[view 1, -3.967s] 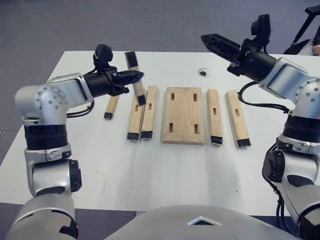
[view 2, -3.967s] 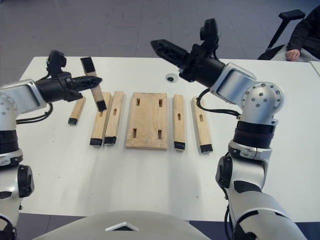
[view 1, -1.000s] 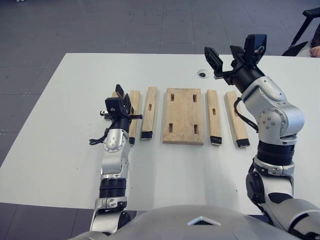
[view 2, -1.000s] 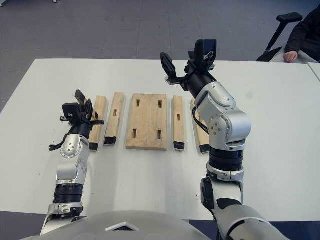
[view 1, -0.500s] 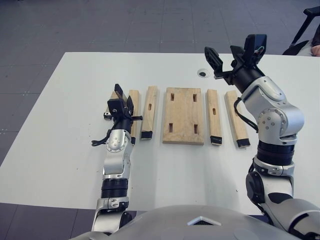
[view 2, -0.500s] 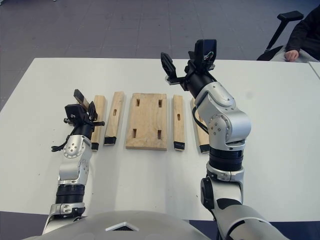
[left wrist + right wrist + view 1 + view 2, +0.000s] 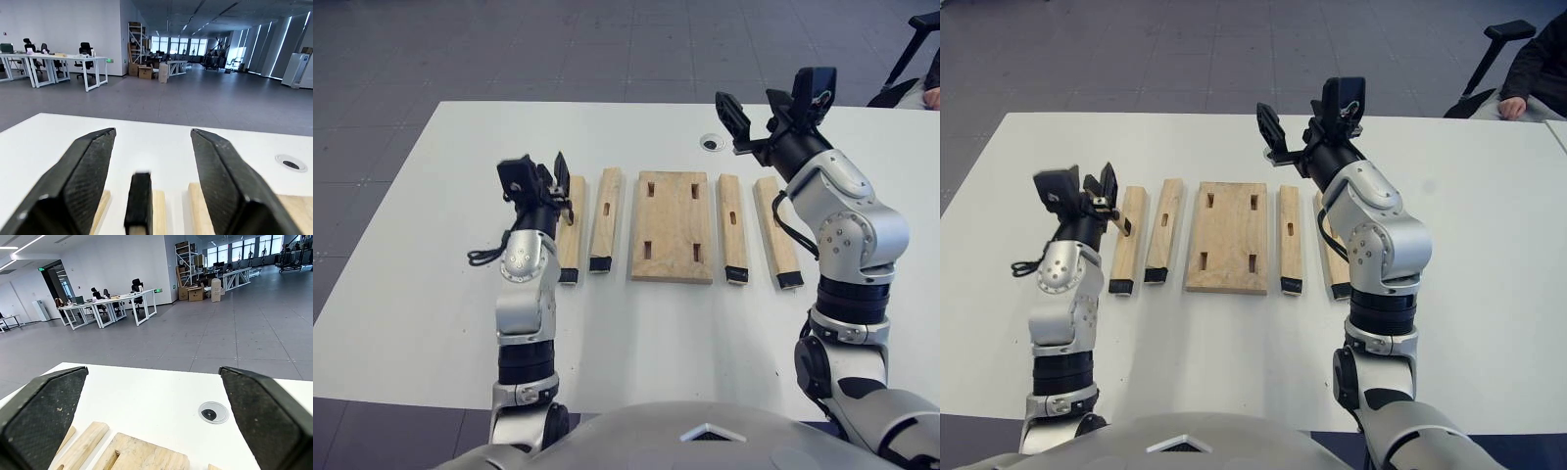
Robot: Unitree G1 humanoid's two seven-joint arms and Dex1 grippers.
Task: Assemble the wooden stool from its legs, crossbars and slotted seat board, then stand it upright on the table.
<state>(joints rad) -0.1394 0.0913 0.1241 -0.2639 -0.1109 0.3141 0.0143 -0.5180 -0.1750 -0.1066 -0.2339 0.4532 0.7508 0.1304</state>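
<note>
Though left pincer [image 7: 152, 137] gapes, crossbar [image 7: 140, 198] beneath mostly cut off, right pincer [image 7: 152, 374] spread wide.

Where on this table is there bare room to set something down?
The wide near strip of table, between the seat board and the robot's edge, is bare; so is the left end beyond the left gripper. The middle is crowded: four legs flank the board.

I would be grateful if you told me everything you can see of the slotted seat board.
The slotted seat board is a rectangular slab of pale wood, lying flat on the white table with its long side running away from the robot. Four small slots sit near its corners. On either side lie slotted wooden pieces, apart from it; nothing rests on it.
</note>
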